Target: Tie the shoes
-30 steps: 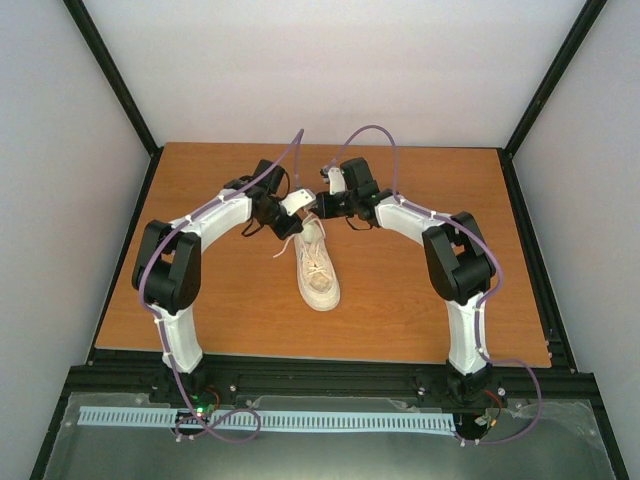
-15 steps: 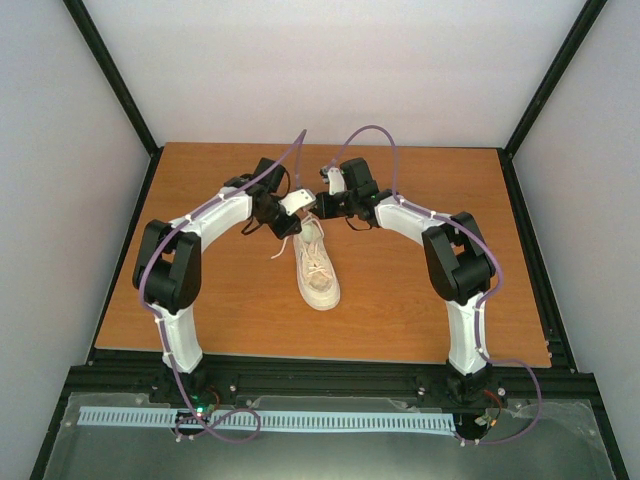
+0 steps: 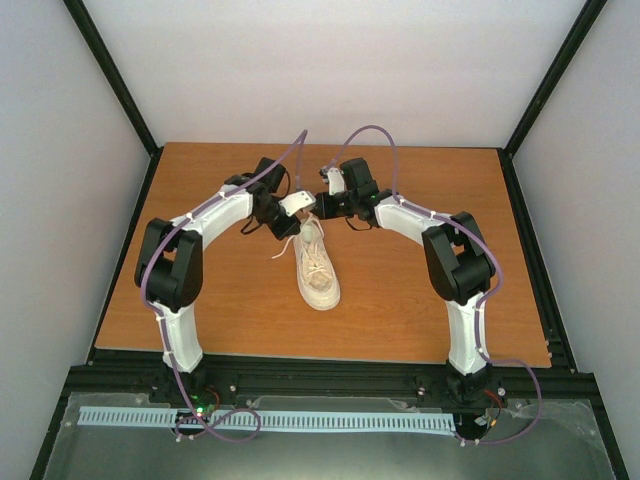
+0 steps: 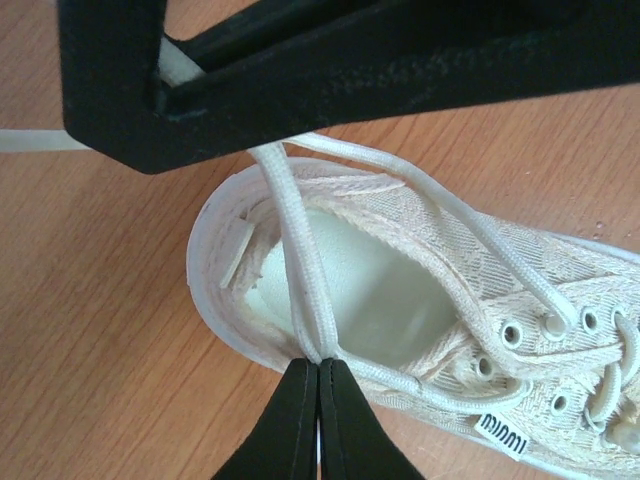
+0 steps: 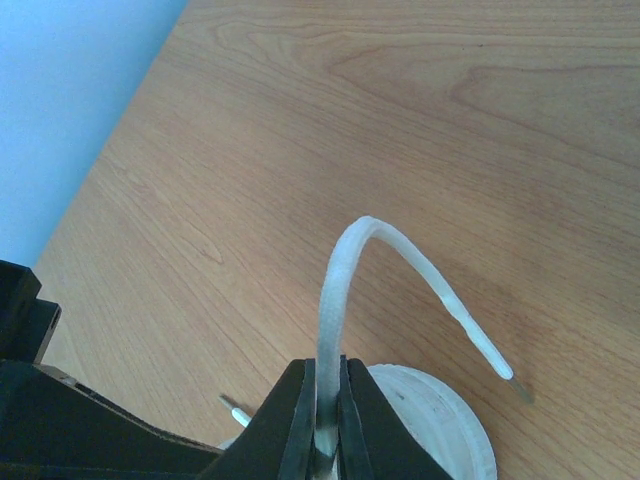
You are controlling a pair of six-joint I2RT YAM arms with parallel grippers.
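A cream low-top sneaker [image 3: 316, 265] lies on the wooden table [image 3: 420, 300], toe toward the near edge. In the left wrist view its heel opening [image 4: 370, 290] shows from above, with white laces [image 4: 300, 260] across it. My left gripper [image 4: 318, 372] is shut on a lace at the heel rim; it sits over the heel in the top view [image 3: 290, 215]. My right gripper [image 5: 325, 385] is shut on the other lace's end [image 5: 350, 250], which arcs up with its tip [image 5: 495, 360] free. It hovers just behind the heel [image 3: 322, 205]. The shoe's sole [image 5: 440, 420] shows below it.
Black frame posts stand at the table's corners [image 3: 520, 130]. White walls enclose the cell. Bare wood lies to either side of the shoe [image 3: 230, 290]. The right arm's black body [image 4: 350, 60] fills the top of the left wrist view.
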